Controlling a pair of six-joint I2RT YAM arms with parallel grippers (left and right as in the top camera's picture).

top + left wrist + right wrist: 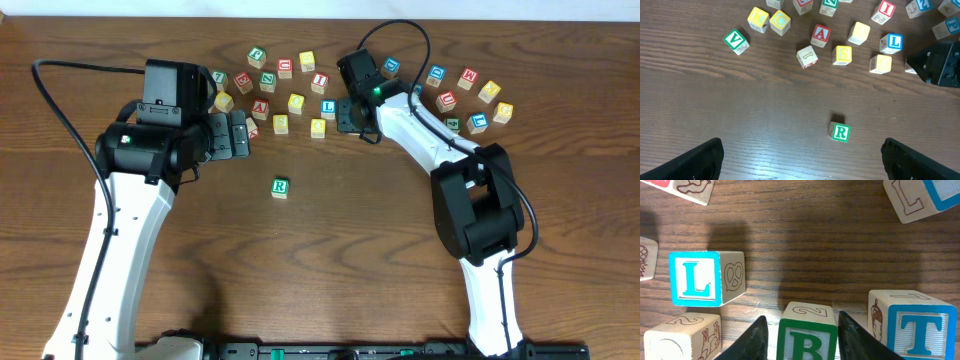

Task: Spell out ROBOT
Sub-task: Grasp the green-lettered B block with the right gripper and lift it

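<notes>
Right wrist, B cube (807, 342) straddled by right pincer (804, 332), hidden overhead

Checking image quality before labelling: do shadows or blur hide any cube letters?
Overhead: even light, letters tiny but the R cube reads. Left wrist: sharp, same cube clear. Right wrist: sharp, soft shadows on the table, B cube cut by the frame edge.

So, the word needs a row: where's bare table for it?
Bare table lies all round the R cube, between left arm and right arm. The far strip is crowded: the B cube has the L cube and T cube close by.
</notes>
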